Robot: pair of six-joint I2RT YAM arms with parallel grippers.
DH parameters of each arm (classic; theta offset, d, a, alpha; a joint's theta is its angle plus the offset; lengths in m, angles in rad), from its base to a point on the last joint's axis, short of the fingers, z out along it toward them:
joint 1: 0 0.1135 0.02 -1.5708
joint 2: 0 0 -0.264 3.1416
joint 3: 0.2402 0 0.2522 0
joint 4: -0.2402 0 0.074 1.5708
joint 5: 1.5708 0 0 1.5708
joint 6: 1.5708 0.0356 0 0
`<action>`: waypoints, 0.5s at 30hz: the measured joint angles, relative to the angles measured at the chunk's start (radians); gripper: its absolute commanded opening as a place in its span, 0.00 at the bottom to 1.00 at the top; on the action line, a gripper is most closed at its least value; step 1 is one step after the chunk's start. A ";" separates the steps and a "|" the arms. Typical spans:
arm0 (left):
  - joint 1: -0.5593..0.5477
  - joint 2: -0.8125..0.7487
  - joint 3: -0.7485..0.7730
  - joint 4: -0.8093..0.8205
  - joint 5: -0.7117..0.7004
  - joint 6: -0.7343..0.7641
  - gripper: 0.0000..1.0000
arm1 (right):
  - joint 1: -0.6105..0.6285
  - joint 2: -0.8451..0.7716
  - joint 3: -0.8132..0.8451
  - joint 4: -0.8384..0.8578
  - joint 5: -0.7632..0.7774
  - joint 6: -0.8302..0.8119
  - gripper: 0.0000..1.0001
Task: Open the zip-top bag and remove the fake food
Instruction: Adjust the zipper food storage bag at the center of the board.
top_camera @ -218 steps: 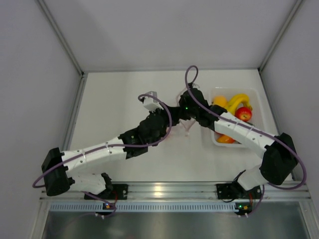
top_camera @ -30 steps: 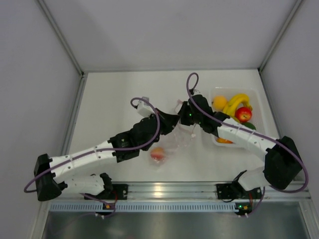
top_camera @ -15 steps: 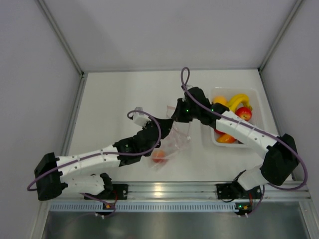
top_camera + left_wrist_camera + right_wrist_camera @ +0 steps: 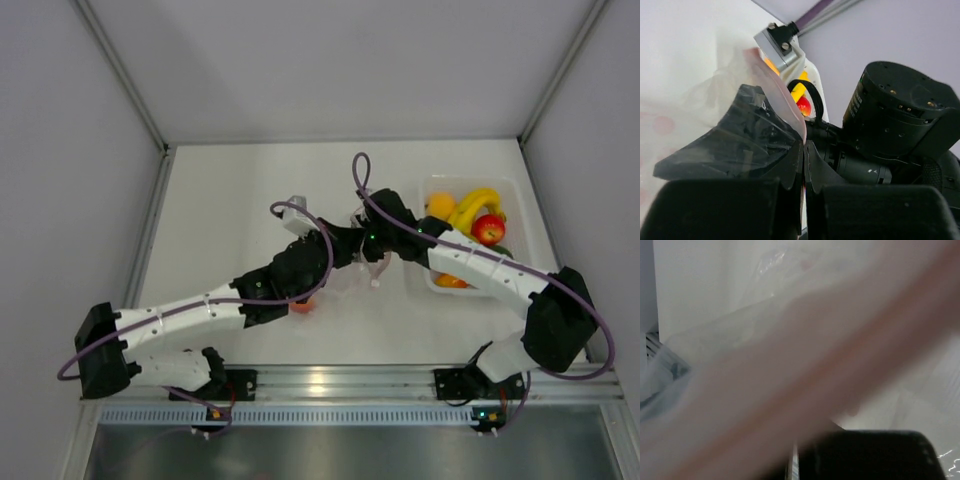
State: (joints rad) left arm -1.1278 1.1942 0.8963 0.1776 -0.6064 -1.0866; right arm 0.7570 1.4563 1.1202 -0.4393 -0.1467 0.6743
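Observation:
The zip-top bag (image 4: 372, 268) hangs crumpled between both grippers at mid-table. My left gripper (image 4: 345, 247) is shut on its edge; in the left wrist view the jaws (image 4: 804, 142) pinch the pink strip, and clear film (image 4: 740, 95) drapes over the right gripper's fingers. My right gripper (image 4: 365, 238) meets it from the right, shut on the bag. The bag (image 4: 790, 365) blurs across the right wrist view, hiding all but one dark finger (image 4: 865, 455). An orange-red piece of fake food (image 4: 303, 306) lies on the table, half under the left arm.
A clear tray (image 4: 470, 181) at the right holds bananas (image 4: 475, 207), a red apple (image 4: 489, 229) and an orange (image 4: 441, 205); my right forearm crosses above it. Grey walls enclose the table on three sides.
The left gripper has stayed close to the right gripper, bunching the bag between them. The orange-red piece now sits farther left, partly under the left arm.

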 measured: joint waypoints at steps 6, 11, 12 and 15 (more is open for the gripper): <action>-0.004 0.079 0.053 0.042 0.032 0.126 0.00 | -0.009 -0.003 0.009 -0.053 0.021 -0.001 0.00; -0.031 0.080 0.058 0.069 -0.005 0.189 0.00 | -0.014 -0.035 -0.027 0.019 -0.006 0.053 0.00; -0.037 0.080 0.058 0.070 -0.006 0.192 0.00 | -0.016 -0.050 -0.053 0.053 -0.013 0.080 0.00; -0.053 0.079 0.052 0.079 -0.014 0.198 0.00 | -0.016 -0.089 -0.129 0.133 -0.014 0.152 0.00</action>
State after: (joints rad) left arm -1.1812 1.2728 0.9482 0.2565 -0.6201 -0.8890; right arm 0.7406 1.3670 0.9913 -0.3061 -0.1612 0.8261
